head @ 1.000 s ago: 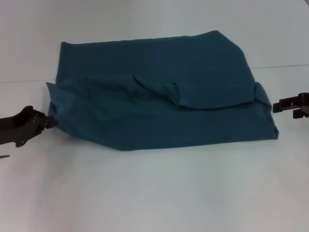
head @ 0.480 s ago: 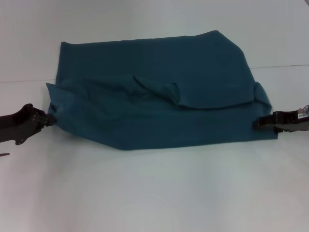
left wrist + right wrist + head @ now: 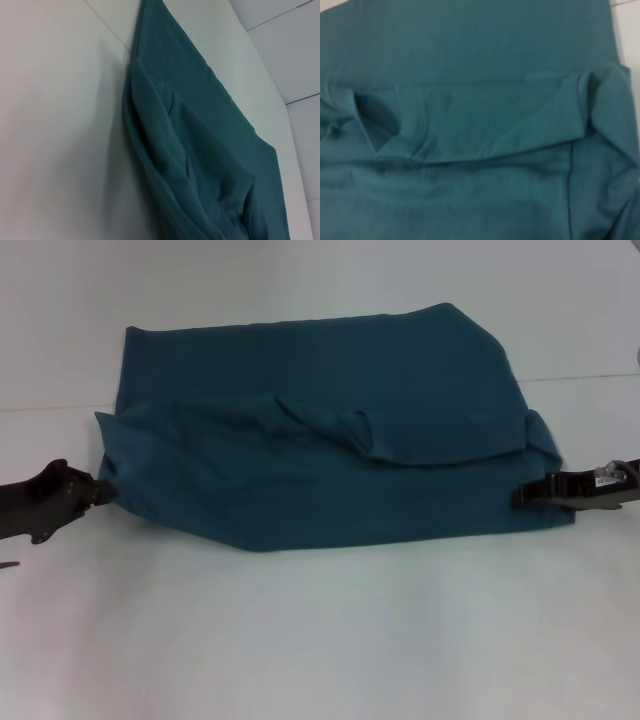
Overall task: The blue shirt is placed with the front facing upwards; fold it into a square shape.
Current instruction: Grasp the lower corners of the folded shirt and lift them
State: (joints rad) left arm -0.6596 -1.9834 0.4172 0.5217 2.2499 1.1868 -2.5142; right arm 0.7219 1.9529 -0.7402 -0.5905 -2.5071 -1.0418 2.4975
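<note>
Both claws sit at mid-frame edges of the large dark teal-blue cotton shirt [image 3: 320, 430]: the left gripper [image 3: 103, 492] pinches its left corner, the right gripper [image 3: 522, 495] lies over its right edge, but whether the right one is pinching cloth I cannot tell. The shirt lies across the centre of the white table [image 3: 320, 640], partly folded with a rumpled flap over its middle. It is not yet square, so I judge further folds remain.

One blue shirt [image 3: 330, 455] lies on one white table [image 3: 320, 640], with two grippers: left gripper [image 3: 100, 490] and right gripper [image 3: 522, 495] (one at each side edge of the cloth).
</note>
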